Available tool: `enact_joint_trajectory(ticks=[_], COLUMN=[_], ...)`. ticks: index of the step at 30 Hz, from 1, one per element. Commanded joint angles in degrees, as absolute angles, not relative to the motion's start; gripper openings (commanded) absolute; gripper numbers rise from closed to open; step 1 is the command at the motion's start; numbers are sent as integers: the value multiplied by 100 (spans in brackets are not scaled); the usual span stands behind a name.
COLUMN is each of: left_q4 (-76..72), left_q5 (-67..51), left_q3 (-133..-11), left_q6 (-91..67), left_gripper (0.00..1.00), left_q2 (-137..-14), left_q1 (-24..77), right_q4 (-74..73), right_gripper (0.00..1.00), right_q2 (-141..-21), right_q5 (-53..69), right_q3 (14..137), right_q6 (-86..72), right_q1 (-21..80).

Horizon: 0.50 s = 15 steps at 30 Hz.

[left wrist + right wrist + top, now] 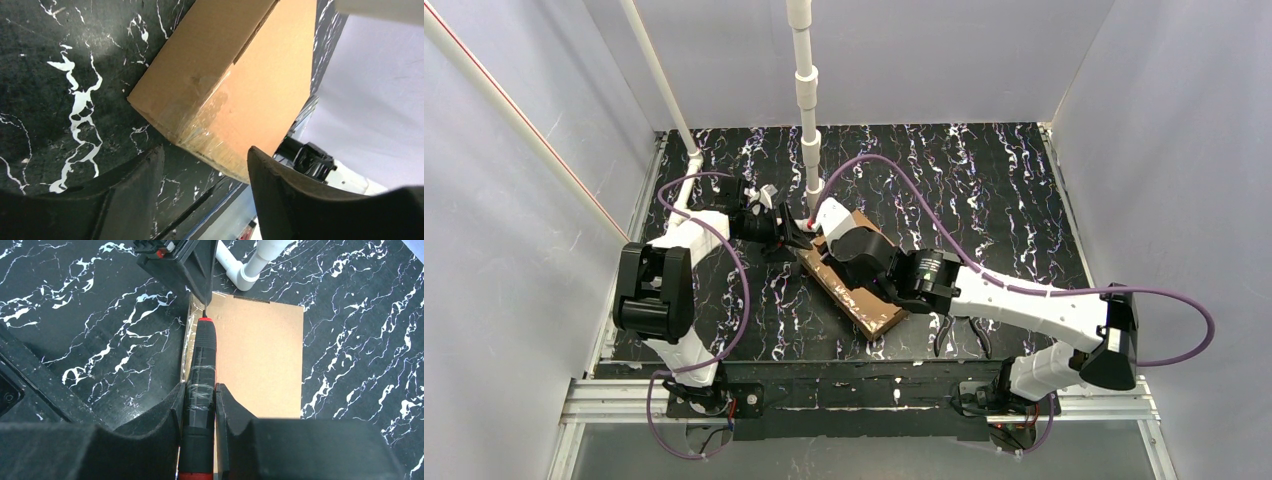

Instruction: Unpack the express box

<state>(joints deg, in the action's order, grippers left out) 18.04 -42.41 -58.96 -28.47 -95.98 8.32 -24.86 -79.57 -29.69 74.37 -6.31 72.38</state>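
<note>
Between the right claw's fingers sits a black pen-shaped tool, pinched tight around its tape-wrapped middle. Ahead of that claw, the tool's red-collared tip hovers above the far left edge of the express box, along a strip of clear tape. The box lies flat and closed on the black marbled table, directly beneath the claw. Just beyond the tool's tip hangs the left claw, its fingers spread, with the box's taped corner just in front of the gap. I cannot tell whether it touches the cardboard.
</note>
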Motion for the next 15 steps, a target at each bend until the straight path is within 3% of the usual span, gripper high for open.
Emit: enact_joint_trajectory(ticks=[1,15], left_q4=[2020,1837], left_q5=[-4398,-4439], left_q3=[-5808,-5806], left_q6=[-2511,-2746], left_gripper=[58,54], left_q2=[-9500,-9799], left_q1=[815,817], right_q4=[-2677,-2339], right_gripper=[1,1], right_q2=[-8169,-8708], right_q5=[-3227,-2752], right_q3=[8011,7985], right_q6=[-719,-527], right_q1=[7233,7216])
